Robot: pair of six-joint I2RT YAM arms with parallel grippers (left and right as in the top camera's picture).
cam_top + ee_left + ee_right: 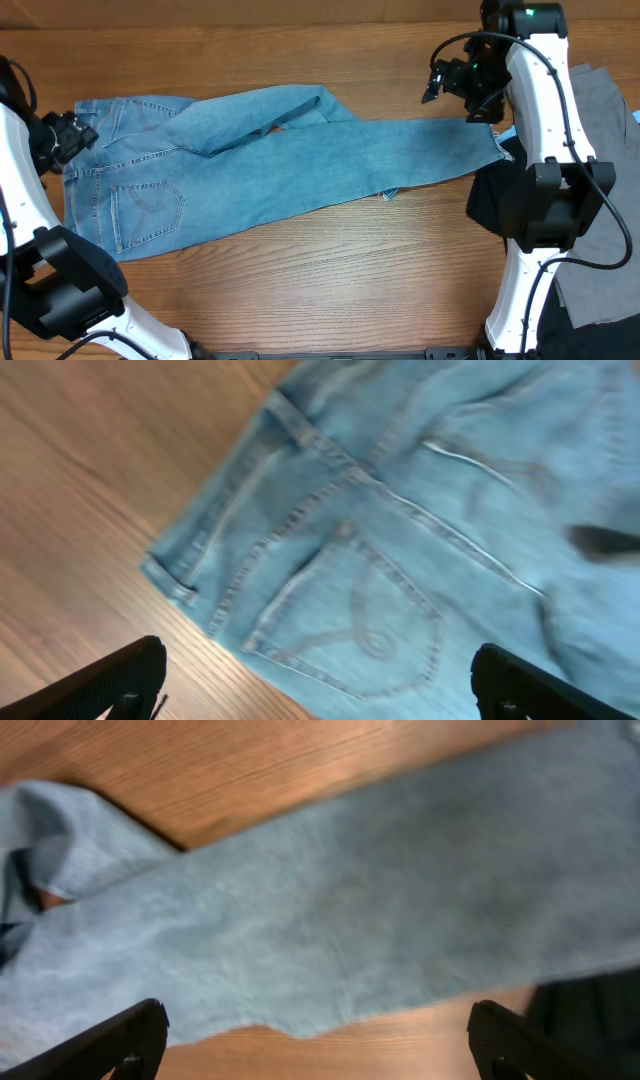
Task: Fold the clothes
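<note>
Jeans lie spread on the surface, legs overlapping, ready to fold; left jaws and right jaws gape wide, empty.

Right wrist view, slightly blurred. A leg of the light blue denim jeans lies flat and crosses the frame diagonally, from lower left to upper right. At the far left the cloth is folded over itself, leaving a small dark gap. The wooden table shows above the leg and in a strip below it. The right gripper hangs over the leg's lower edge, its black fingertips wide apart with nothing between them. A dark garment enters at lower right.
</note>
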